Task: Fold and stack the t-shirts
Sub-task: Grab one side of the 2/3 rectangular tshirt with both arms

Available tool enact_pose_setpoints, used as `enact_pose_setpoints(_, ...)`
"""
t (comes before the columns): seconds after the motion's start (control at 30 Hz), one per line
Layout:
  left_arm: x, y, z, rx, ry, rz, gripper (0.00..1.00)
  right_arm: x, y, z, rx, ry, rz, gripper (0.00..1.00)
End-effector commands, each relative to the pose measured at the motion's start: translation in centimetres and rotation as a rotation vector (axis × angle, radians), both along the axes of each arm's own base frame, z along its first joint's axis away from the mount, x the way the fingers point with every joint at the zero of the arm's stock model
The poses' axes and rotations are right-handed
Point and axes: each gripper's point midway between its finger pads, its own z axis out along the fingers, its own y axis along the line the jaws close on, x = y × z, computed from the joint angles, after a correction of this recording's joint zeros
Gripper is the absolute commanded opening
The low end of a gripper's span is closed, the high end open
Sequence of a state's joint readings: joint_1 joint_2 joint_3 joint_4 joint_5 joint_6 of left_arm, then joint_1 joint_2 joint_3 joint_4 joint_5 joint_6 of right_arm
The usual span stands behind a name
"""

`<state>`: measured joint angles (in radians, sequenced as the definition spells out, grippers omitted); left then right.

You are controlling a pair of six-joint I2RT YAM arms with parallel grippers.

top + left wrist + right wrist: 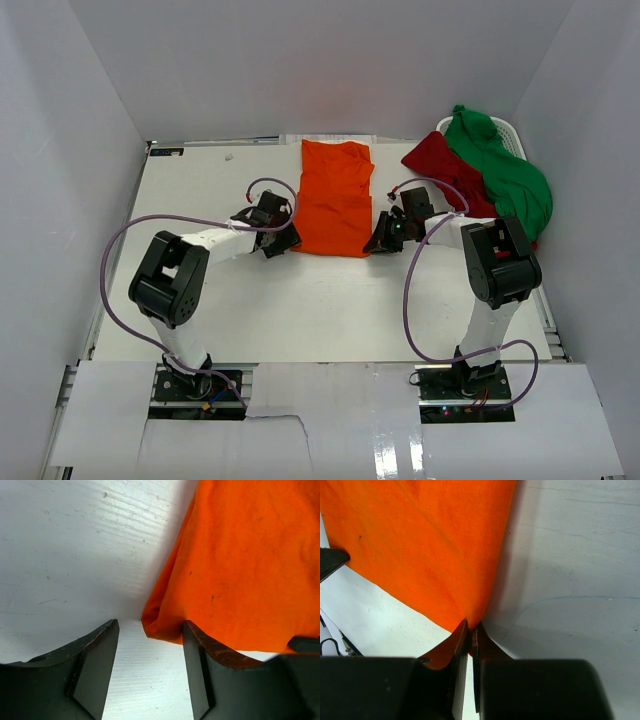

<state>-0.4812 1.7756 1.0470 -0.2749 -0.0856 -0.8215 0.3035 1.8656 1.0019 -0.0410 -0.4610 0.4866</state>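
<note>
An orange t-shirt (335,200) lies folded into a long strip at the middle back of the table (300,310). My right gripper (380,240) is shut on its near right corner, and in the right wrist view the cloth (430,545) is pinched at the tips of the gripper (471,627). My left gripper (283,243) stands open at the near left corner. In the left wrist view that corner (240,565) lies just ahead of the gripper (150,625), against the right finger (200,650), and is not clamped. A dark red t-shirt (440,165) and a green t-shirt (500,175) lie heaped at the back right.
A white basket (512,132) shows under the green and red heap in the back right corner. White walls close in the table on the left, back and right. Purple cables loop from both arms over the near half of the table.
</note>
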Motion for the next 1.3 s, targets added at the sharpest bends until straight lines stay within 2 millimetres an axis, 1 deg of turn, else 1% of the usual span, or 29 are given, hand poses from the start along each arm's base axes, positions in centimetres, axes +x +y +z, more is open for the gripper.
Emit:
enact_pose_setpoints(0.0, -2.0, 0.5, -1.2, 0.005, 0.066, -0.010, 0.62, 0.4, -0.5, -0.1, -0.050, -0.018, 0.000, 0.09)
enact_pose_setpoints(0.13, -1.4, 0.3, -2.4, 0.019, 0.081, -0.011, 0.51, 0.3, -0.5, 0.0, -0.048, -0.020, 0.002, 0.10)
enact_pose_setpoints(0.2, -1.0, 0.1, -2.7, 0.021, 0.082, -0.011, 0.48, 0.3, -0.6, 0.2, -0.049, -0.024, 0.002, 0.10)
enact_pose_setpoints(0.33, 0.0, -0.5, -3.3, 0.018, 0.082, -0.016, 0.47, 0.2, -0.6, 0.5, -0.050, -0.029, 0.007, 0.10)
enact_pose_setpoints(0.4, 0.1, -0.8, -3.5, 0.011, 0.086, -0.026, 0.38, 0.2, -0.7, 0.7, -0.054, -0.032, 0.007, 0.10)
enact_pose_setpoints(0.43, 0.1, -0.8, -3.6, 0.011, 0.088, -0.029, 0.31, 0.2, -0.7, 0.8, -0.056, -0.036, 0.008, 0.10)
enact_pose_setpoints(0.47, 0.0, -0.8, -3.7, 0.011, 0.092, -0.035, 0.22, 0.2, -0.8, 0.9, -0.058, -0.038, 0.009, 0.10)
enact_pose_setpoints(0.57, -0.6, -0.6, -3.9, 0.017, 0.098, -0.050, 0.09, 0.1, -0.9, 1.0, -0.065, -0.038, 0.011, 0.10)
enact_pose_setpoints(0.63, -1.1, -0.6, -3.9, 0.011, 0.095, -0.067, 0.08, 0.0, -1.0, 1.1, -0.069, -0.039, 0.014, 0.10)
enact_pose_setpoints(0.73, -2.5, -0.5, -3.8, -0.013, 0.102, -0.091, 0.05, -0.8, -1.0, 0.7, -0.083, -0.021, 0.032, 0.09)
enact_pose_setpoints(0.77, -3.7, -0.4, -4.1, -0.026, 0.128, -0.104, 0.05, -1.5, -1.0, 0.3, -0.087, -0.007, 0.042, 0.09)
enact_pose_setpoints(0.8, -4.1, -0.6, -3.5, -0.045, 0.121, -0.113, 0.04, -2.0, -1.0, 0.1, -0.090, 0.000, 0.050, 0.09)
enact_pose_setpoints(0.87, -5.3, -0.4, -3.2, -0.047, 0.124, -0.127, 0.04, -3.2, -0.7, -0.2, -0.102, 0.004, 0.079, 0.09)
enact_pose_setpoints(0.9, -6.3, 0.0, -3.0, -0.045, 0.125, -0.139, 0.04, -4.7, -0.7, -1.0, -0.115, 0.028, 0.097, 0.09)
enact_pose_setpoints(0.97, -7.7, 0.3, -2.8, -0.046, 0.130, -0.155, 0.05, -6.0, -0.7, -1.2, -0.127, 0.032, 0.109, 0.09)
enact_pose_setpoints(1.0, -9.2, 1.0, -3.5, -0.037, 0.157, -0.159, 0.06, -7.5, -1.1, -2.0, -0.138, 0.060, 0.119, 0.09)
enact_pose_setpoints(1.03, -9.7, 0.9, -2.5, -0.057, 0.138, -0.168, 0.06, -8.4, -0.7, -1.7, -0.133, 0.054, 0.136, 0.09)
enact_pose_setpoints(1.07, -10.8, 0.9, -2.5, -0.056, 0.151, -0.179, 0.06, -9.3, -0.6, -1.8, -0.132, 0.061, 0.145, 0.09)
enact_pose_setpoints(1.1, -12.3, 1.4, -3.1, -0.051, 0.178, -0.182, 0.06, -11.2, -1.0, -2.5, -0.144, 0.094, 0.154, 0.09)
enact_pose_setpoints(1.13, -12.8, 1.3, -2.3, -0.066, 0.159, -0.188, 0.06, -12.2, -0.5, -1.9, -0.140, 0.073, 0.180, 0.09)
enact_pose_setpoints(1.2, -15.0, 1.1, -2.3, -0.073, 0.184, -0.203, 0.07, -14.2, -0.4, -1.8, -0.146, 0.089, 0.186, 0.09)
enact_pose_setpoints(1.23, -16.4, 1.4, -2.8, -0.070, 0.207, -0.209, 0.07, -16.3, -0.4, -1.8, -0.148, 0.092, 0.213, 0.09)
enact_pose_setpoints(1.27, -17.6, 1.0, -2.3, -0.081, 0.207, -0.217, 0.07, -17.4, -0.4, -1.8, -0.150, 0.112, 0.205, 0.09)
